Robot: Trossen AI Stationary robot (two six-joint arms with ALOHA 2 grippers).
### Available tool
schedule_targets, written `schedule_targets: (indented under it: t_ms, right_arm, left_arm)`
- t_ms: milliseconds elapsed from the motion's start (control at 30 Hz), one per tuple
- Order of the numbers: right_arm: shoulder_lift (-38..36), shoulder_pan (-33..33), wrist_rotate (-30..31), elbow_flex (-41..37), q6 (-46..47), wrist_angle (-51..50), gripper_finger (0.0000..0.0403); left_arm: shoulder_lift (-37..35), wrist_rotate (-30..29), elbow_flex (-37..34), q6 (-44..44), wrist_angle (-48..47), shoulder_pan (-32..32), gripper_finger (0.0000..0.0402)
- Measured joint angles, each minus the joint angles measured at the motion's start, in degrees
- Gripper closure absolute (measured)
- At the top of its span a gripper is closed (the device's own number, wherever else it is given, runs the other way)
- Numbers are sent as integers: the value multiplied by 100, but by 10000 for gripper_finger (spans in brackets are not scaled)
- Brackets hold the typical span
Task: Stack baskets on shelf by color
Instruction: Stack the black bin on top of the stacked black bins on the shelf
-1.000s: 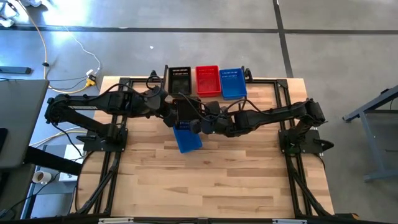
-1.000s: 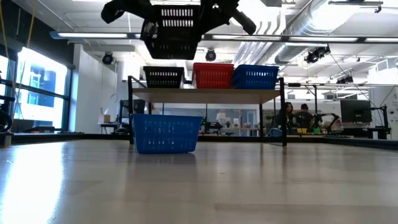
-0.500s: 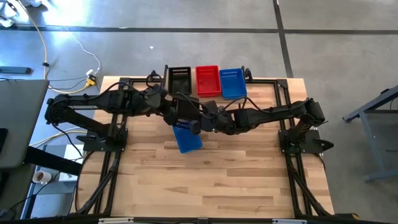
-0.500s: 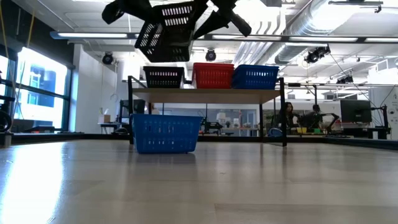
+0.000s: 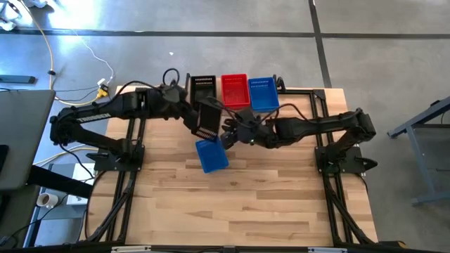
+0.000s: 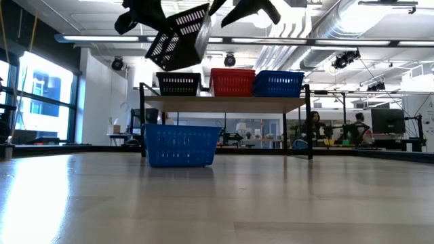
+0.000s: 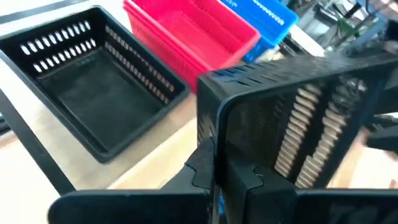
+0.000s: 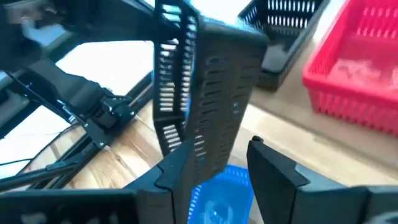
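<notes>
My left gripper (image 5: pixel 197 117) is shut on a black basket (image 5: pixel 209 119), held high over the table and tipped steeply on its side (image 6: pixel 178 41). My right gripper (image 5: pixel 228 133) (image 8: pixel 227 168) stands open just beside that basket, on the side away from my left gripper. A blue basket (image 5: pixel 211 155) sits on its bottom on the table below them. On the shelf (image 6: pixel 230 104) at the far edge stand a black basket (image 5: pixel 204 89), a red basket (image 5: pixel 235 91) and a blue basket (image 5: pixel 263 93), side by side. My left gripper pinches the upper rim of one long side wall (image 7: pixel 214 146) of the black basket between its two fingers. The basket is lifted clear of everything and tipped steeply, its slotted walls standing nearly on edge. My right gripper: the basket's lower corner (image 8: pixel 186 158) lies close to one open finger; whether they touch I cannot tell.
The black metal frame rails (image 5: pixel 309 95) run along the table's sides. Bare wood (image 5: pixel 239 204) stretches from the blue basket to the near edge. People and workbenches (image 6: pixel 325 129) show in the room beyond the shelf.
My right gripper has opened and let go of the black basket. My left gripper has gone toward the far edge and turned, and the basket has tipped from level to steeply tilted while staying in the air. The blue basket on the table has stayed put.
</notes>
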Motion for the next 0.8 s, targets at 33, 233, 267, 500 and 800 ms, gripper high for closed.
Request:
schedule_targets:
  t_ms: [33,233,267,500,800]
  right_arm:
    - [-39,-1,-3,0,-105,13,270]
    - [-326,-51,-11,0,-1020,8,270]
    - [-376,-78,-8,0,-1189,8,270]
    - [-657,-344,-14,0,-2129,-67,270]
    - [-802,-893,-437,0,-2488,-590,270]
  left_arm:
    - [0,60,0,0,16,81,401]
    - [0,437,0,-18,127,478,401]
    - [0,491,0,-29,131,547,401]
    - [4,699,139,-128,83,1059,401]
    - [4,828,730,-126,-67,1670,401]
